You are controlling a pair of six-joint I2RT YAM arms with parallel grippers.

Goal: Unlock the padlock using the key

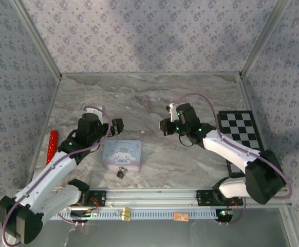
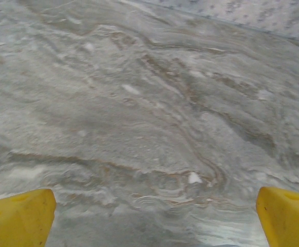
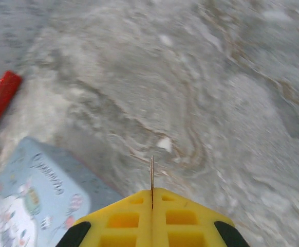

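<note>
The marble table [image 1: 149, 92] had the pastel cartoon tin [image 1: 122, 153] sitting between the arms. The left gripper [image 2: 152, 216] hung over bare marble, fingers spread wide. The right gripper [image 3: 151, 193] was pinched tight on a thin key [image 3: 151, 172]. The tiny dark padlock [image 1: 122, 172] lay just beside the tin's near edge.

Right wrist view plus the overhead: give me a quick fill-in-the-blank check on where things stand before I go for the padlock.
1. The right hand is ____ on the thin key.
2. The left hand is ____, over bare table.
3. In the top view the padlock lies on the ____ side of the pastel tin, toward the arm bases.
4. In the top view the red object lies to the tin's ____.

Missing words: shut; open; near; left.
</note>
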